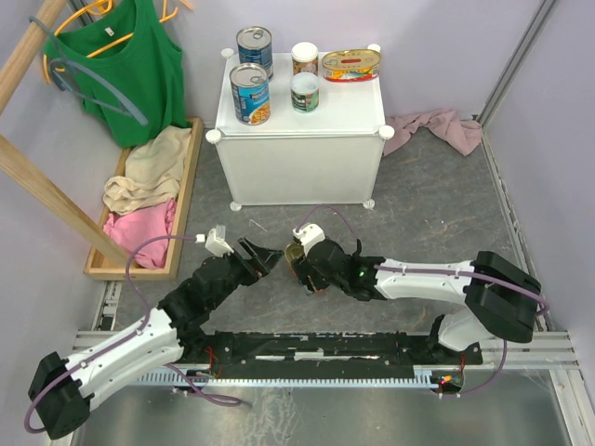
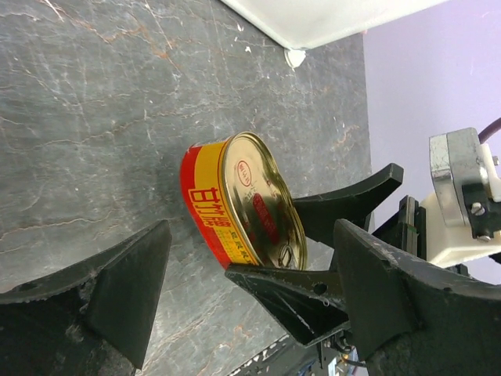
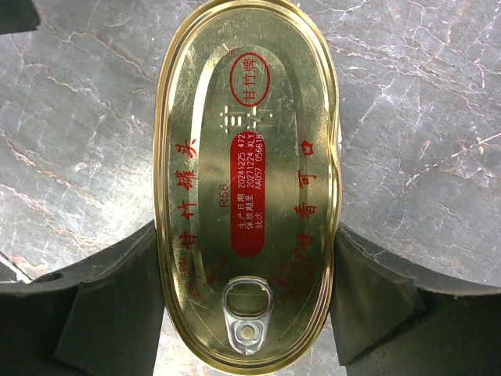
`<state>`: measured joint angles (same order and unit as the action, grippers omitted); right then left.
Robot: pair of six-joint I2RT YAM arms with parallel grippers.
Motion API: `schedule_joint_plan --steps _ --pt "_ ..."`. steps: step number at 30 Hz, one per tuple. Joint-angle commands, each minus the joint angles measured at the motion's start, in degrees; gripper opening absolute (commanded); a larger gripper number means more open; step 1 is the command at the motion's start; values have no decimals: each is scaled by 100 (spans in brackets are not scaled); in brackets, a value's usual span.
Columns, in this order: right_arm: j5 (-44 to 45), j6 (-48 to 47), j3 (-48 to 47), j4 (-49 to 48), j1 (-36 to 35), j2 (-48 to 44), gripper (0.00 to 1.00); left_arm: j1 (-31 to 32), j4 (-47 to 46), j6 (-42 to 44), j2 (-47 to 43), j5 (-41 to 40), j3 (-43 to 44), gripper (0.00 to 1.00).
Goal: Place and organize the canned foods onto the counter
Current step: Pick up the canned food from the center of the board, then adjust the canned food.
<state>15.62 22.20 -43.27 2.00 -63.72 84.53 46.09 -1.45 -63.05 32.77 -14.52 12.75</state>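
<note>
The oval gold tin (image 3: 246, 157) fills the gap between my right gripper's (image 3: 246, 251) fingers (image 3: 117, 298). Its pull-tab end is closest to my palm and its far end juts past my fingertips. Both pads look pressed against its long flanks, so I judge that gripper clamped on it. My left gripper (image 1: 263, 255), just beside the right, stands spread and empty.

This is the last of the six. Well ahead of both grippers, the counter (image 1: 358, 116) carries two tall blue-label cans (image 1: 250, 93), two small white-topped cans (image 1: 304, 92) and the second oval tin (image 1: 350, 65). To carry well, I should keep squeezing across the narrow width and rise high enough to clear the counter's front edge. Then I should set the tin flat on the bare patch on the near side of its twin.

My right wrist view gives only the lid over the marbled grey surface (image 3: 423, 117). The left wrist view adds the red-and-yellow side label and shows my right fingers holding near the tab end. Only the top view shows the free spot on the counter.
</note>
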Motion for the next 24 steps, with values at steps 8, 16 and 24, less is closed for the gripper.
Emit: schedule_joint_plan --steps 8,16,24 --pt "328 -178 -571 -21 -334 -703 1 5 -875 -450 388 441 -10 90" --pt "359 -211 -734 63 -496 -848 1 1 -1045 -610 372 467 -106 90" --pt "322 -251 -903 52 -627 -849 1 5 -1282 -612 548 549 -86 90"
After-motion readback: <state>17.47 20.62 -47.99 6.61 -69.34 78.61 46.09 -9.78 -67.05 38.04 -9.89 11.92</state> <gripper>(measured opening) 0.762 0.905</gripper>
